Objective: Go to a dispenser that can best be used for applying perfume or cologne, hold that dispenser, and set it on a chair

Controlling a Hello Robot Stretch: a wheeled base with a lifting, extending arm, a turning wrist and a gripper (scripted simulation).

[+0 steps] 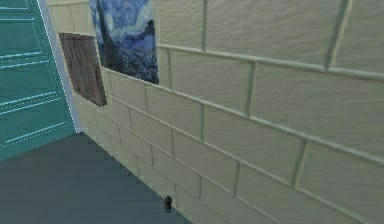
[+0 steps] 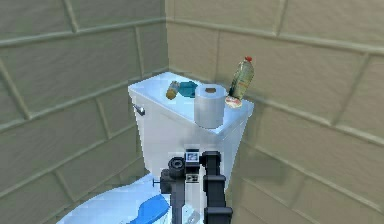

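Several things sit on the lid of a white toilet tank (image 2: 175,125) in the arm side view. At the right end stands a yellow-green bottle (image 2: 241,78) with a red top, upright, away from the corner where the two block walls meet. It is shaped like a dispenser. Just left of it, nearer the tank's front edge, stands a white paper roll (image 2: 210,105); whether roll and bottle touch cannot be told. Farther left lies a small teal and orange thing (image 2: 181,90), too small to name.

Below the tank, the dark arm (image 2: 216,200) rises from the bottom edge of the arm side view. The gripper (image 2: 176,182) is at its far end, in front of the lower tank and the bowl, well below the bottle. How its fingers are set cannot be told, nor whether it holds anything. A blue shape (image 2: 153,211) lies on the toilet seat beside the gripper, at the lower left.

The forward view looks along a pale block wall (image 1: 260,110) above a dark grey-blue floor (image 1: 60,185). A painting (image 1: 126,38) of swirling blue sky hangs on the wall, and a brown framed panel (image 1: 83,68) hangs farther along. A teal door (image 1: 28,75) is at the forward view's left. At the foot of the wall a small dark object (image 1: 168,205) stands on the floor
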